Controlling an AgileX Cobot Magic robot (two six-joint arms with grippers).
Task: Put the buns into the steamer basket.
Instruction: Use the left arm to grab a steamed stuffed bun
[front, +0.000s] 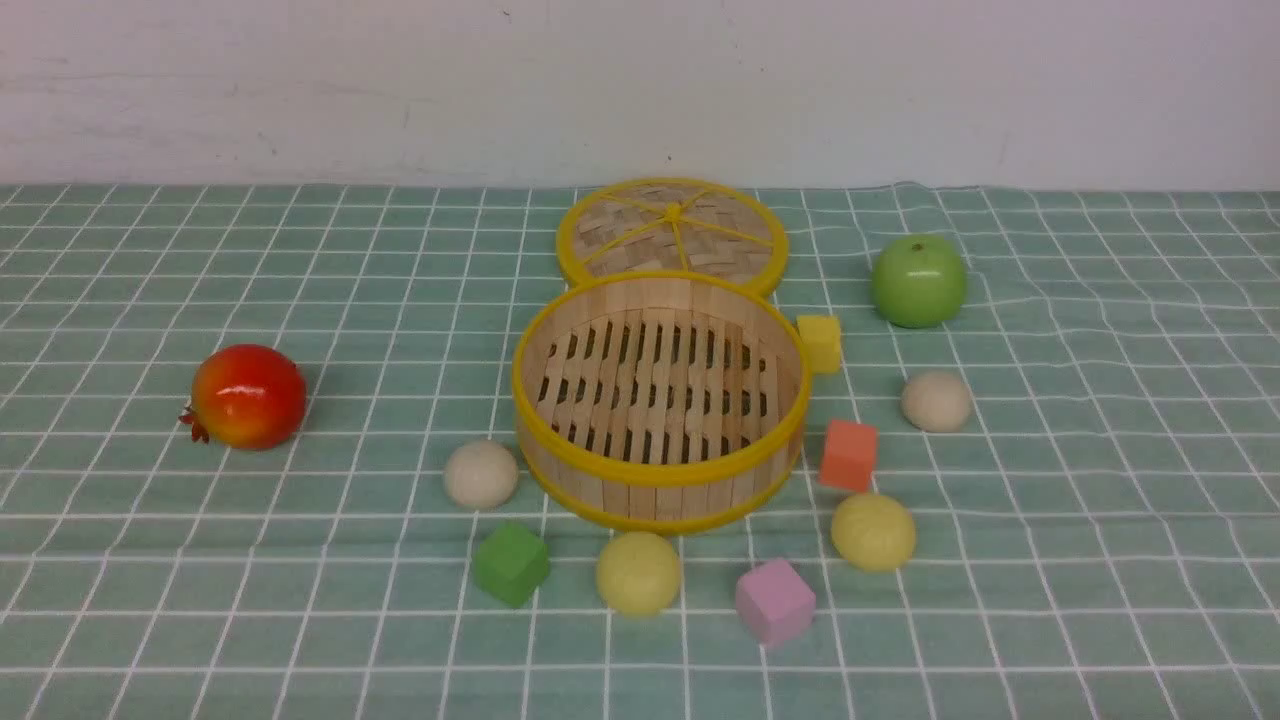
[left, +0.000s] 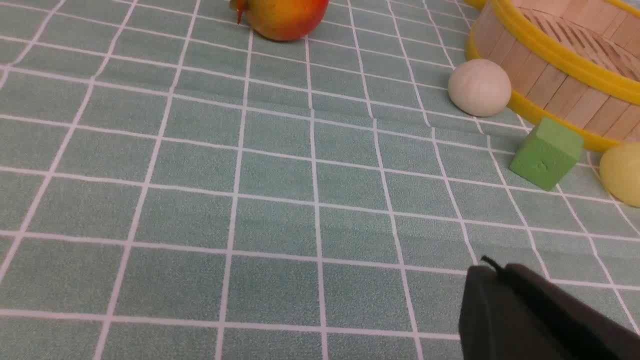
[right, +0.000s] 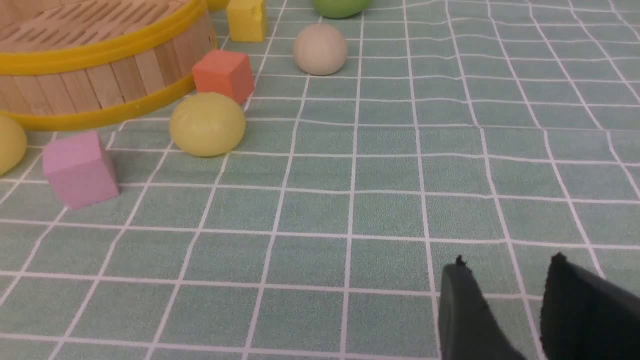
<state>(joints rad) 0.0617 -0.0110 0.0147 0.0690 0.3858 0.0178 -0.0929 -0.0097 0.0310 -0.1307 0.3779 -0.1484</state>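
Note:
The empty steamer basket (front: 655, 478) stands mid-table. Around it on the cloth lie two cream buns, one to its left (front: 481, 474) and one to its right (front: 936, 401), and two pale yellow buns, one in front (front: 638, 573) and one at the front right (front: 873, 531). Neither gripper shows in the front view. My left gripper (left: 492, 267) is shut and empty, well short of the left cream bun (left: 479, 87). My right gripper (right: 507, 262) is open and empty, well short of the front-right yellow bun (right: 207, 124) and the right cream bun (right: 320, 49).
The woven lid (front: 672, 232) lies behind the basket. A green apple (front: 918, 281) is at the back right and a red pomegranate (front: 247, 396) at the left. Yellow (front: 820, 342), orange (front: 848, 455), pink (front: 774, 602) and green (front: 511, 564) cubes sit around the basket.

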